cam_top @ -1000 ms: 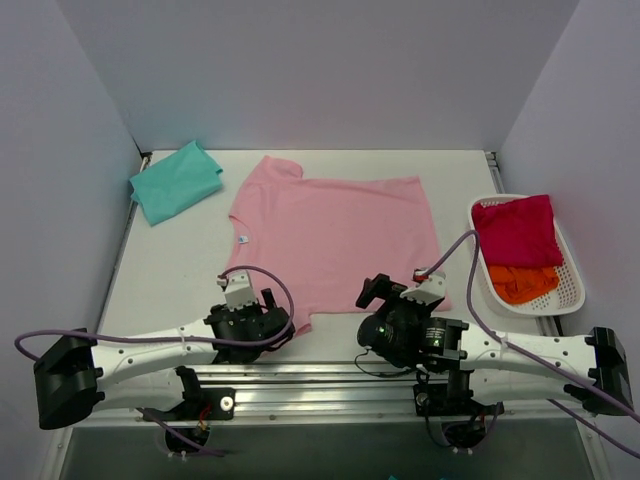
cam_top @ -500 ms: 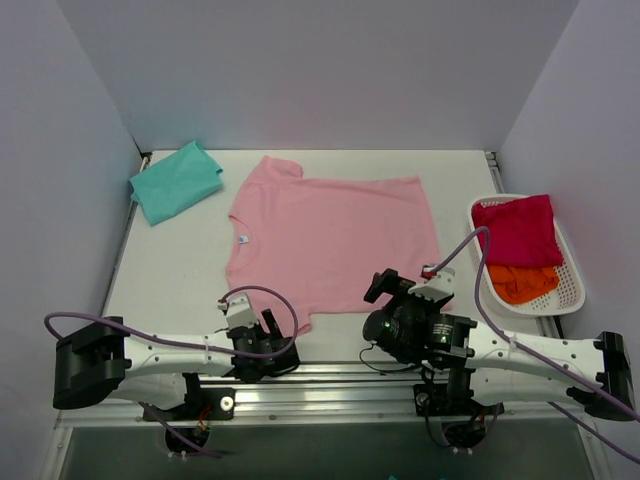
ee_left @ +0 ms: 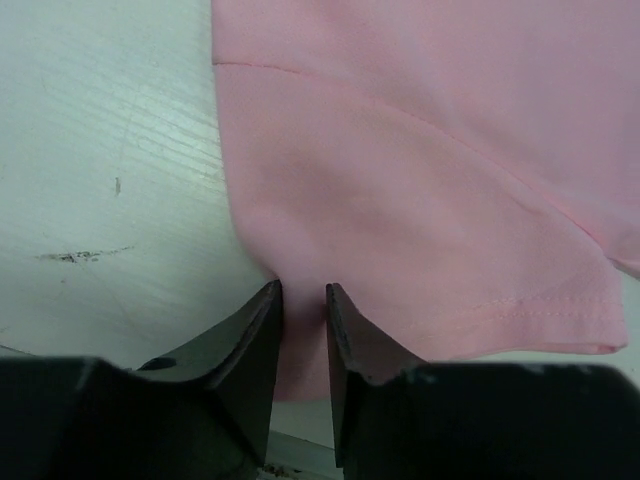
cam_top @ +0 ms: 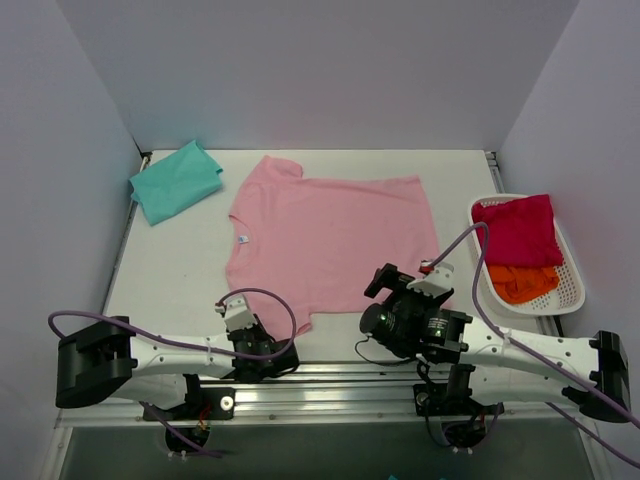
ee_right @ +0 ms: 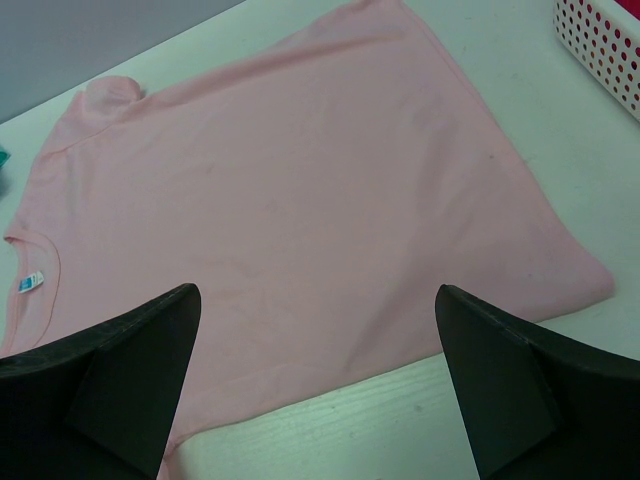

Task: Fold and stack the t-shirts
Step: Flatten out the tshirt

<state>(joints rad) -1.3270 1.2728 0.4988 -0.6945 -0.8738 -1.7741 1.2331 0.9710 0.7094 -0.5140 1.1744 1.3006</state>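
The pale pink t-shirt [cam_top: 330,235] lies flat in the middle of the table, its white neck tag [cam_top: 244,238] on the left. My left gripper [cam_top: 283,338] is low at the shirt's near-left sleeve; in the left wrist view the gripper [ee_left: 303,292] has its fingers drawn close on a pinch of pink t-shirt [ee_left: 420,150] at the sleeve edge. My right gripper [cam_top: 410,282] hovers wide open over the shirt's near hem, its span [ee_right: 315,300] empty above the pink t-shirt [ee_right: 300,180]. A teal t-shirt [cam_top: 176,182] lies folded at the far left corner.
A white basket [cam_top: 570,290] stands at the right edge, holding a red cloth [cam_top: 518,230] and an orange cloth [cam_top: 522,283]. Its corner [ee_right: 600,40] shows in the right wrist view. Walls close the table on three sides.
My left gripper has dropped toward the near edge at the sleeve and narrowed from wide open onto the cloth. The right gripper has shifted slightly forward over the hem, still open.
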